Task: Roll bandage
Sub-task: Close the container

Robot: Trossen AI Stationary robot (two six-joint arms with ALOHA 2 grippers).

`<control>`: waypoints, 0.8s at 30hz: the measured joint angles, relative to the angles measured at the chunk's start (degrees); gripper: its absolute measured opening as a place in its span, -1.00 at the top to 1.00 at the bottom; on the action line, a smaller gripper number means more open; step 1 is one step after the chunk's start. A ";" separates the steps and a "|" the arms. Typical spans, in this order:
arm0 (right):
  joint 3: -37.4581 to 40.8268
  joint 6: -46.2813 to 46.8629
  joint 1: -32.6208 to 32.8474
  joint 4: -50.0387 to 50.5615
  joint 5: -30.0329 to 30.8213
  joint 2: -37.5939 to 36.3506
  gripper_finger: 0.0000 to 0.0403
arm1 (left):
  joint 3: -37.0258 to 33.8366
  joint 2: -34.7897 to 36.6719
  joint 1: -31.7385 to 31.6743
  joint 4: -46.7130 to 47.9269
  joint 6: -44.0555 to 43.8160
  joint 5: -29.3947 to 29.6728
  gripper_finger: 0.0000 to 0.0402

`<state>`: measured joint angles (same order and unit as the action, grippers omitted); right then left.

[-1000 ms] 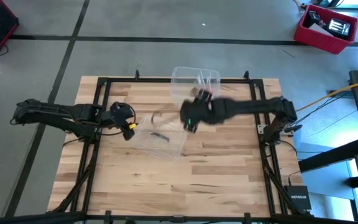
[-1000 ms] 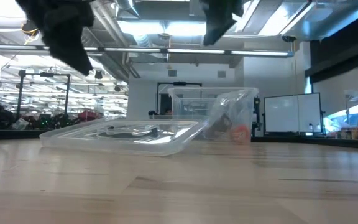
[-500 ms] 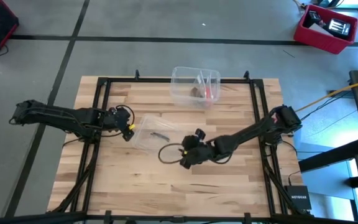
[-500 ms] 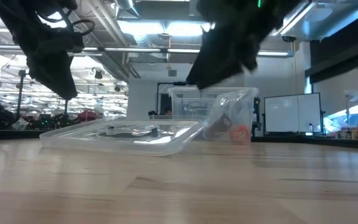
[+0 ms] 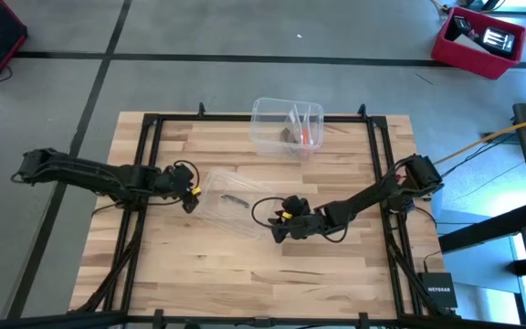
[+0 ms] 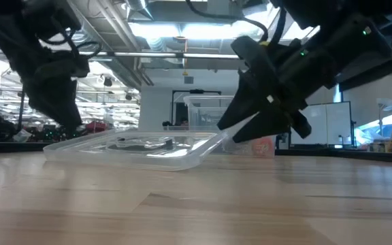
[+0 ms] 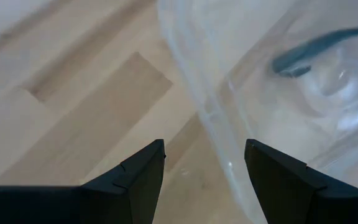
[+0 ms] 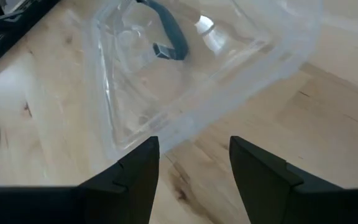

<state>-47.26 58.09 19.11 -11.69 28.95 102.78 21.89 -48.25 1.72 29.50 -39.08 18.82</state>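
A flat clear plastic tray (image 5: 231, 208) lies on the table's middle with a short dark strip (image 8: 169, 34) in it. My left gripper (image 7: 204, 146) is open, low at the tray's left edge (image 7: 222, 155), which runs ahead between its fingers. My right gripper (image 8: 194, 140) is open, low at the tray's near right corner (image 8: 138, 134). A clear plastic box (image 5: 287, 126) at the far edge holds a reddish thing (image 5: 308, 137) and a brownish thing (image 5: 287, 135); whether that is the bandage I cannot tell. No long brown strip shows.
Black frame rails (image 5: 144, 228) run along the table's left and right sides and its far edge. Bare wood lies near the front edge (image 5: 245, 283). My right arm's cable loops (image 5: 265, 208) over the tray's right part.
My right gripper has swung from the clear box at the far edge toward the near edge and down, ending at the tray's near right corner. My left gripper has come down and a little toward the tray's left edge. The tray has stayed in place.
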 joint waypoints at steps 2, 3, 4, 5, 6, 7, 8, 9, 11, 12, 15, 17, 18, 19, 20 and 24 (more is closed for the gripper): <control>0.04 0.03 -0.23 -1.05 -0.04 0.73 0.02 | -1.87 0.00 0.01 -1.98 -0.07 -0.29 -0.06; 0.04 0.08 -0.50 -2.10 -0.20 1.42 0.02 | -2.41 0.00 0.00 -2.39 -0.42 -0.27 -0.06; 0.04 0.10 -0.77 -3.45 -1.01 2.04 0.02 | -2.93 0.00 0.00 -3.04 -0.73 -0.34 -0.06; 0.04 0.11 -0.86 -4.30 -1.51 2.75 0.02 | -3.37 0.00 0.00 -3.89 -1.00 -0.65 -0.06; 0.04 0.14 -0.87 -5.55 -1.50 3.69 0.02 | -3.97 0.00 0.00 -5.00 -1.00 -0.94 -0.06; 0.04 0.16 -0.88 -6.94 -1.50 4.49 0.02 | -4.66 0.00 0.00 -6.52 -1.00 -1.57 -0.06; 0.04 0.14 -1.03 -7.95 -1.50 5.20 0.02 | -5.31 0.00 0.00 -8.28 -1.00 -2.33 -0.06; 0.04 0.15 -1.37 -8.91 -1.50 5.77 0.02 | -6.03 -0.01 0.00 -10.12 -1.01 -3.00 -0.06; 0.02 0.12 -1.63 -10.44 -1.50 6.66 0.02 | -7.32 -0.21 0.01 -13.05 -0.87 -4.19 -0.06; 0.04 0.01 -1.63 -11.10 -1.25 7.06 0.02 | -7.96 -0.25 0.00 -14.41 -0.57 -4.88 -0.06; 0.04 -0.56 -1.63 -13.26 1.02 7.48 0.02 | -9.88 -0.26 0.00 -19.41 0.16 -6.72 -0.06; 0.04 -2.30 -1.63 -14.71 1.47 7.48 0.02 | -10.74 -0.28 0.00 -21.31 0.14 -7.62 -0.06; 0.05 -3.27 -1.62 -15.26 1.45 7.48 0.02 | -11.03 -0.28 0.05 -22.24 0.14 -8.02 -0.06; 0.06 -4.29 -1.57 -15.85 1.41 7.48 0.02 | -11.17 -0.28 0.07 -23.21 0.14 -8.17 -0.06; 0.06 -5.21 -1.52 -16.75 1.40 7.48 0.02 | -11.22 -0.28 0.07 -23.84 0.14 -8.25 -0.06; 0.06 -8.55 -1.50 -19.13 1.16 7.48 0.02 | -11.27 -0.28 0.06 -26.24 0.54 -10.30 -0.06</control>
<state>-47.20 49.54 17.61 -30.82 30.10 110.26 10.61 -48.53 1.78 3.26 -38.54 8.52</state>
